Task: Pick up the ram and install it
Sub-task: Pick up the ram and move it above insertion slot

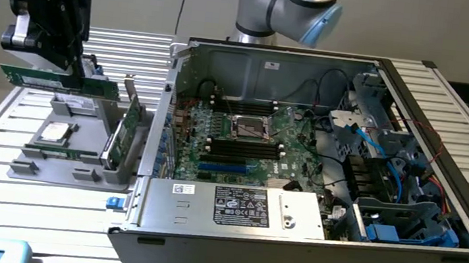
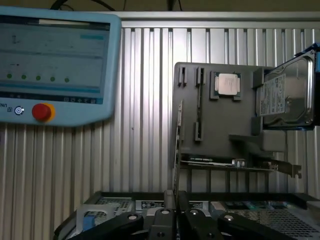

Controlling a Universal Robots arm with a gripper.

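**Ram (image 1: 37, 78) Hanging Over Grey Tray (image 1: 45, 166)**

The gripper (image 1: 75, 70) is clenching the ram by its upper edge, holding the stick level in the air above the tray. A taller green card (image 1: 132, 123) is standing upright in the tray, and the open computer case (image 1: 203, 247) is lying just beside the tray.

Open grey metal computer case (image 1: 291, 261) centre and right of frame, on slatted aluminium table (image 1: 21, 213). Grey plastic parts tray (image 1: 45, 166) left of case, on table. Green expansion card with metal bracket (image 1: 132, 126) upright on tray's case side. Square silver processor (image 2: 227, 84) and silver hard drive (image 2: 285, 95) on tray. Long thin green ram stick (image 1: 37, 79) upper left, above tray, clamped in black gripper (image 1: 71, 74).
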